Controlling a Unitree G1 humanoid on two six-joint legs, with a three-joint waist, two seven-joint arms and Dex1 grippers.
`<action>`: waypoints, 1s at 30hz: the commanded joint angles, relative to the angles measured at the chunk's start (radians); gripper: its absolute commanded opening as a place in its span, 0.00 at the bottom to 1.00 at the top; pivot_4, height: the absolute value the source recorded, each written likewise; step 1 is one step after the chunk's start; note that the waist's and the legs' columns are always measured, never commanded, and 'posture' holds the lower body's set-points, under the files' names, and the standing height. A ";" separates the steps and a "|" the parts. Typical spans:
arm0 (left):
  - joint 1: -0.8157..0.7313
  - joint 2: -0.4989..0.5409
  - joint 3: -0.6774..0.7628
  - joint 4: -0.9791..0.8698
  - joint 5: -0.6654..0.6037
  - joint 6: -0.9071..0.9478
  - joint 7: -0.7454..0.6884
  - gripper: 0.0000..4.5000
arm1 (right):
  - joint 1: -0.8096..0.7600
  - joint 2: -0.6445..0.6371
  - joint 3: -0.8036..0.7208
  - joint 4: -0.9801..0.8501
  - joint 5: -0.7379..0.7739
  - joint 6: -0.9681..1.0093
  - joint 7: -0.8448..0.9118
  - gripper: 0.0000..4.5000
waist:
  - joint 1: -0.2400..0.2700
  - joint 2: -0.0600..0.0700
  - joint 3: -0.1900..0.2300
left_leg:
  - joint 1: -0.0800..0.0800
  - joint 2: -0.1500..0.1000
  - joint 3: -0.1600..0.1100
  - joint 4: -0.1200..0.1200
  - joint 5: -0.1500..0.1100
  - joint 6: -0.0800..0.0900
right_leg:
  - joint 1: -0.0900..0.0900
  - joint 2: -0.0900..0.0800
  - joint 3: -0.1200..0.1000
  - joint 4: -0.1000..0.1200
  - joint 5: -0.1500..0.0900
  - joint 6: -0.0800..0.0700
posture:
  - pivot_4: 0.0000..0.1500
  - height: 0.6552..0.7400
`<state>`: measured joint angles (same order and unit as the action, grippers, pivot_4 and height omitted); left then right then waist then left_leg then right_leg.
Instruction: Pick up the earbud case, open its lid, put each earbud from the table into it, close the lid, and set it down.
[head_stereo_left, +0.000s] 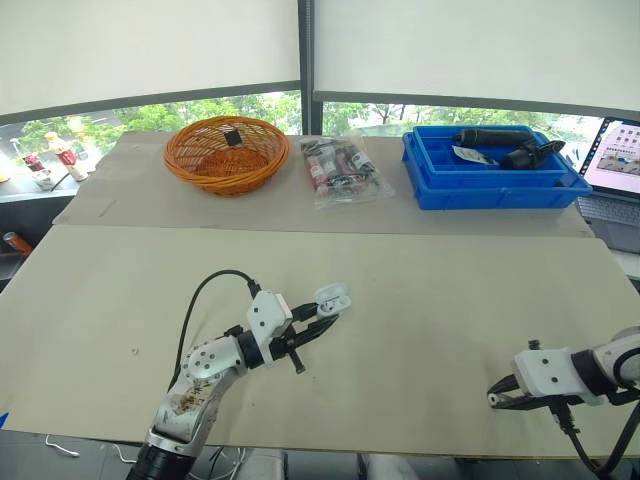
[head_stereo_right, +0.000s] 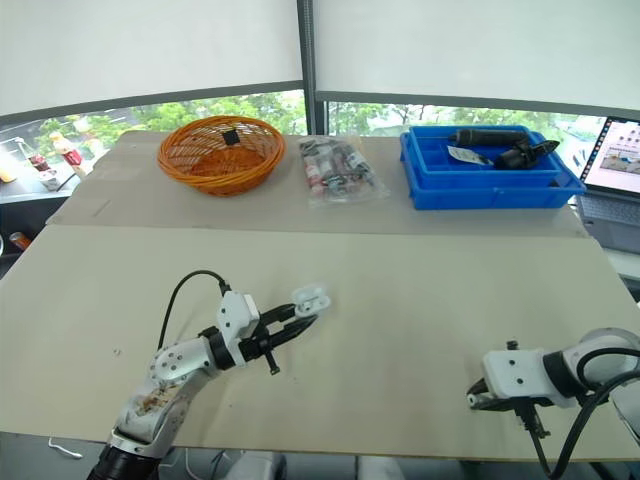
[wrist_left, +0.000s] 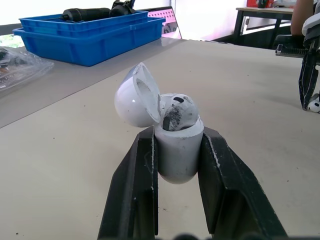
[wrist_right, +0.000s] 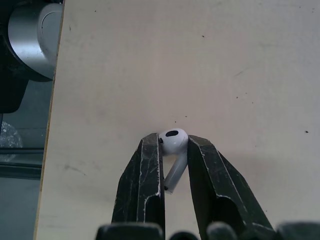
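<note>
My left gripper (head_stereo_left: 322, 314) is shut on the white earbud case (wrist_left: 176, 142), held just above the table near the front middle. The case lid (wrist_left: 136, 96) stands open, and one earbud (wrist_left: 177, 107) sits inside. In the right wrist view my right gripper (wrist_right: 173, 150) is shut on the other white earbud (wrist_right: 173, 142), its stem pointing down between the fingers (wrist_right: 150, 170). That gripper (head_stereo_left: 503, 393) hangs low over the table's front right corner, far from the case.
At the back stand an orange wicker basket (head_stereo_left: 226, 150), a clear bag of small items (head_stereo_left: 340, 170) and a blue tray (head_stereo_left: 490, 168) with dark tools. A laptop (head_stereo_left: 615, 160) sits at the far right. The table edge (wrist_right: 54, 120) runs close to the right gripper.
</note>
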<state>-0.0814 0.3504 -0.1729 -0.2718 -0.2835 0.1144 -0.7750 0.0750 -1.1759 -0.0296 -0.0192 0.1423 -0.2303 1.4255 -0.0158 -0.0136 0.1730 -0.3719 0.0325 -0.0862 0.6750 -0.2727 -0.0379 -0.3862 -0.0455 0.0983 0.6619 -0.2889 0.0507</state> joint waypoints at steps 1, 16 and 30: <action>-0.010 0.002 0.013 -0.043 -0.025 0.006 0.004 0.13 | -0.015 0.012 0.028 0.020 -0.019 0.024 -0.011 0.07 | -0.001 0.000 0.000 | 0.000 0.000 0.000 0.000 0.000 0.000 | 0.000 0.000 0.000 0.000 0.000 0.000 | 1.00 0.72; -0.008 0.007 0.009 -0.031 -0.028 0.000 0.013 0.13 | 0.127 -0.075 -0.196 -0.337 0.027 0.299 -0.072 0.53 | 0.002 0.000 0.000 | 0.000 0.000 0.000 0.000 0.000 0.000 | 0.000 0.000 0.000 0.001 0.000 0.000 | 1.00 0.72; 0.022 0.002 -0.006 -0.053 -0.021 0.004 0.036 0.13 | 0.024 -0.163 0.041 -0.439 -0.280 0.372 -0.147 0.53 | 0.001 0.000 0.000 | 0.000 0.000 0.000 0.000 0.000 0.000 | -0.001 0.000 0.000 0.000 0.000 0.000 | 1.00 0.72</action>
<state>-0.0608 0.3533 -0.1804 -0.2777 -0.3002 0.1202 -0.7454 0.1210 -1.3424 -0.0017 -0.4631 -0.1208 0.1586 1.2807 -0.0149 -0.0137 0.1730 -0.3719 0.0327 -0.0858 0.6753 -0.2727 -0.0380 -0.3869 -0.0455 0.0985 0.6622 -0.2888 0.0506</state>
